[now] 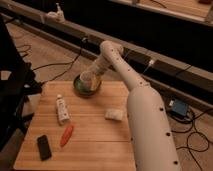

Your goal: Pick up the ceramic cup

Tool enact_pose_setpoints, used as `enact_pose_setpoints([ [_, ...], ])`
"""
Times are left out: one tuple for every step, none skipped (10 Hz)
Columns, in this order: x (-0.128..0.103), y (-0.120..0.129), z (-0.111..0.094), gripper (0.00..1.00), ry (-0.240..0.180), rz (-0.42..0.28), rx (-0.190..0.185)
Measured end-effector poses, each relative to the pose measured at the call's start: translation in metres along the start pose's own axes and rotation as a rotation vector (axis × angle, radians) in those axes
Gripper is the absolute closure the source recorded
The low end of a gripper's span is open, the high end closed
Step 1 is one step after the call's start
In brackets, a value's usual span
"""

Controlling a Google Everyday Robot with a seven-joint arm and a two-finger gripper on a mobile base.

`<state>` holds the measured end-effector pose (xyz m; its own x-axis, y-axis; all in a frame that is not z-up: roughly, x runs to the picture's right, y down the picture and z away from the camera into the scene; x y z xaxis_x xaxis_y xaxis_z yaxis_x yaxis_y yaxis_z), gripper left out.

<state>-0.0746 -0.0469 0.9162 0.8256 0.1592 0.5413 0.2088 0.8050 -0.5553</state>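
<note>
The ceramic cup [88, 78] is small, round and cream-white. It is at the dark green saucer [81, 90] at the far edge of the wooden table [95, 140]. My gripper [94, 79] is at the cup, coming down from the right and behind at the end of the white arm [125, 75]. It hides the cup's right side. I cannot tell whether the cup rests on the saucer or is lifted off it.
A white tube-shaped bottle [62, 109] lies left of centre. An orange carrot-like item [66, 135] and a black flat object [44, 147] lie near the front left. A small white block [114, 114] lies at the right. A dark chair [12, 85] stands at the left, and cables cross the floor.
</note>
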Motion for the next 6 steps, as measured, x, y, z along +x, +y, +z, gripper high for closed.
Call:
enact_pose_setpoints([
  [0.005, 0.0, 0.007, 0.28, -0.005, 0.018, -0.012],
  [0.006, -0.001, 0.011, 0.36, -0.011, 0.026, -0.019],
  [0.005, -0.001, 0.018, 0.48, -0.02, 0.031, -0.03],
  [0.002, -0.002, 0.023, 0.59, -0.026, 0.028, -0.039],
  [0.0, -0.002, 0.026, 0.66, -0.029, 0.024, -0.045],
  [0.0, -0.003, 0.027, 0.76, -0.032, 0.021, -0.048],
])
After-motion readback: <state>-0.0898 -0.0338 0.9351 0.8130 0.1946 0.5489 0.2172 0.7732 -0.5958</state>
